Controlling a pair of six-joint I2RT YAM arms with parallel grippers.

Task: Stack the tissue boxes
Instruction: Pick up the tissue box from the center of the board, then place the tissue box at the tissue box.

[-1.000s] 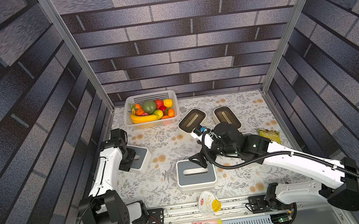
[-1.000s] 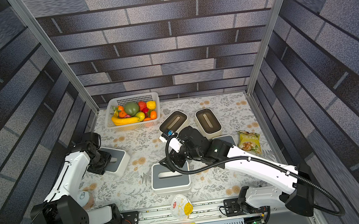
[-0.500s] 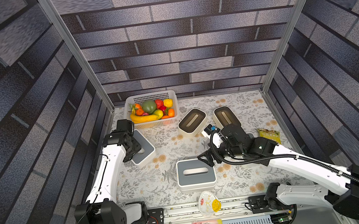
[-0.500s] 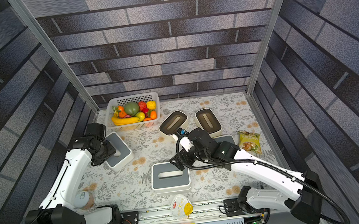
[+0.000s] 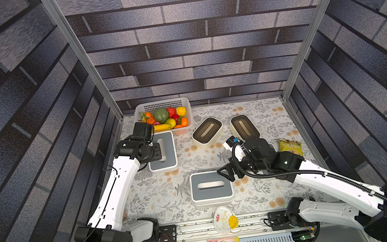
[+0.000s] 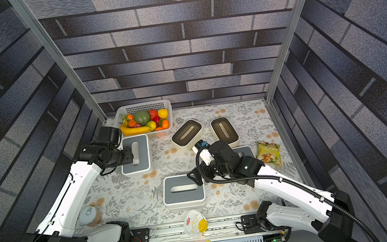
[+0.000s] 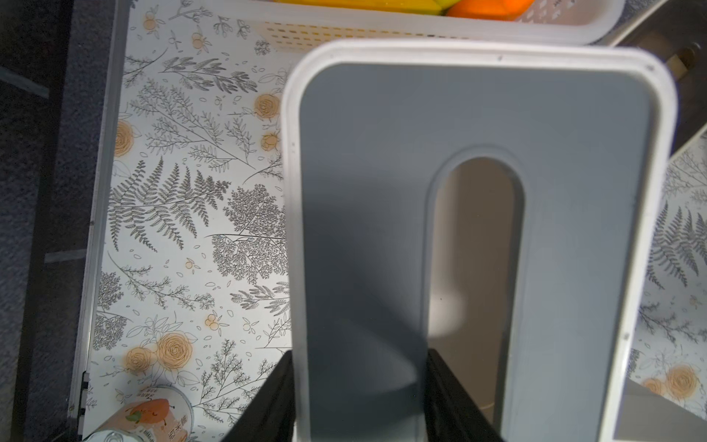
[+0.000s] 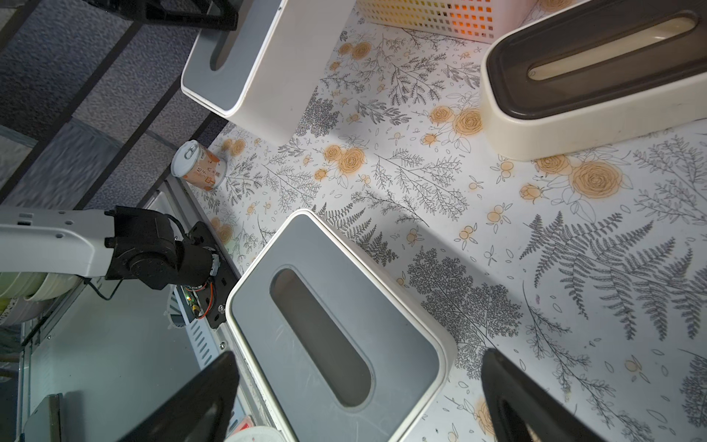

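1. The desk (image 5: 259, 194), covered in a floral cloth, carried everything.
2. The left arm reached to the far left. The left fingers (image 7: 275, 405) pinched the long left side of a grey-lidded tissue box (image 7: 382, 191), one finger outside the wall and the other down in the slot.
3. The right arm stretched in from the near right. The right fingers (image 8: 199, 402) were spread wide above the right end of the centre tissue box (image 8: 260, 325), touching nothing.
4. A white basket (image 5: 160, 103) of fruit stood at the far left corner.
5. The held box (image 5: 167, 144) was just near of the basket, its slot running near to far. It was clear of the desk.
6. The centre box (image 5: 211, 194), white with a grey lid, sat flat near the front edge, well apart from the held one.
7. Two cream boxes (image 5: 207, 132) (image 5: 244, 127) with dark-brown lids lay side by side at the far middle, not touching.
8. Another grey-lidded box (image 6: 245, 150) showed partly behind the right arm.
9. A yellow-green snack bag (image 5: 289, 146) lay at the right.
10. A white and yellow mask (image 5: 224, 220) rested on the front rail.
11. A small can (image 6: 89, 214) stood near left, by the left arm.
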